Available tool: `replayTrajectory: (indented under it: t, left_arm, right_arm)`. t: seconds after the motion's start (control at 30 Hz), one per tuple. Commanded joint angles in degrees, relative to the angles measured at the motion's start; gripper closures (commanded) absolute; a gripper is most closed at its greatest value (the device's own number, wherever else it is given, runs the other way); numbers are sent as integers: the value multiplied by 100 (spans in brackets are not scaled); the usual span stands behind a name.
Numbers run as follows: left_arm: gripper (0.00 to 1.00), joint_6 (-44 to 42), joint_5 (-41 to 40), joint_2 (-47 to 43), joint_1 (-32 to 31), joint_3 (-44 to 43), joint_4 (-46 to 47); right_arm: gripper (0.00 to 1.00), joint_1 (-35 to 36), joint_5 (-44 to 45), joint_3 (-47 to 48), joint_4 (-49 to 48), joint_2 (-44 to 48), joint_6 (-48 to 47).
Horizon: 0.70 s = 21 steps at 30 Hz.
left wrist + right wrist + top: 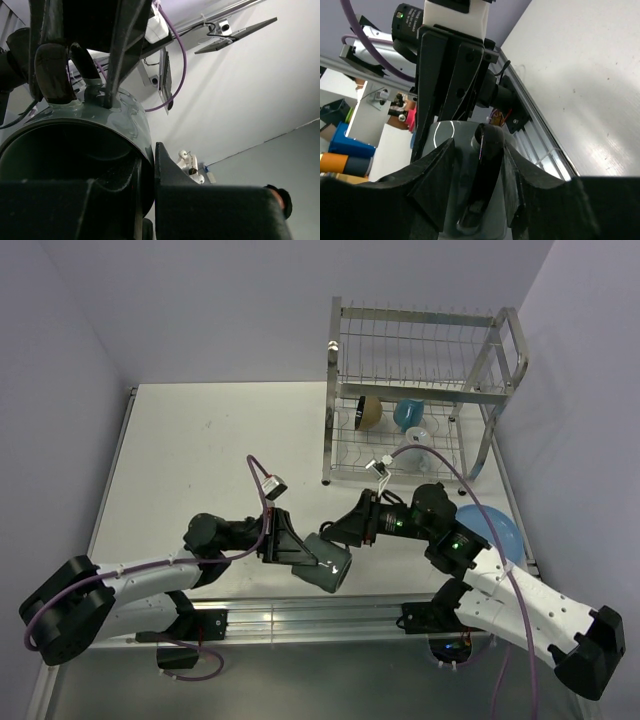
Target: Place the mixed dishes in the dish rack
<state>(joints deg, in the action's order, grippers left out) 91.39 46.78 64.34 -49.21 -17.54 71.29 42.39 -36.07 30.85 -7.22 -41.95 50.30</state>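
Dark mug (330, 566) held off the table (200, 440) at 6 o'clock, tipped on its side, long axis 10-to-4, mouth toward 10, handle up. Left gripper (303, 551) pinched tight on the mug's rim wall. Right gripper (340, 532) half open, 2 fingers (436, 167) straddling the handle, not clamped. Rack (420, 350) at 1 o'clock; bowl (368, 412), blue mug (407, 413), white mug (418, 452) on lower tier. Blue plate (497, 530) at 4 o'clock. White tabletop, pale lilac walls.
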Motion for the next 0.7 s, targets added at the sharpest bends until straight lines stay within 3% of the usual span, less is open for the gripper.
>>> replayTrajectory:
  t: [0.0, 0.07, 0.1, 0.13, 0.37, 0.47, 0.5, 0.53, 0.6, 0.67]
  left_arm:
    - [100, 63, -108, -88, -27, -250, 1344]
    - [100, 54, -82, -105, -27, -267, 1318]
    - [100, 54, -82, -105, -36, -267, 1335]
    - [100, 45, -73, -105, -27, -267, 1318]
    - [95, -280, -134, -193, -10, -162, 686]
    - [67, -420, -170, -219, 17, -171, 343]
    - [53, -464, -187, -263, 25, -162, 107]
    - [28, -543, -239, -290, 69, -118, 18]
    - [12, -614, -240, -421, 131, -74, -167]
    - [7, -789, -196, -675, 192, -30, -421]
  right_arm:
    - [56, 313, 285, 308, -551, -111, -47]
    - [68, 454, 416, 290, -692, -181, -3]
    - [94, 498, 469, 281, -693, -182, 6]
    - [100, 550, 574, 281, -675, -164, 14]
    - [100, 604, 1383, 272, -157, 310, 58]
    - [100, 604, 1515, 307, 45, 442, 76]
    - [100, 604, 1620, 316, 107, 477, 85]
    - [100, 604, 1665, 316, 194, 539, 102]
    - [100, 595, 1717, 307, 308, 574, 164]
    - [100, 595, 1770, 299, 405, 601, 304]
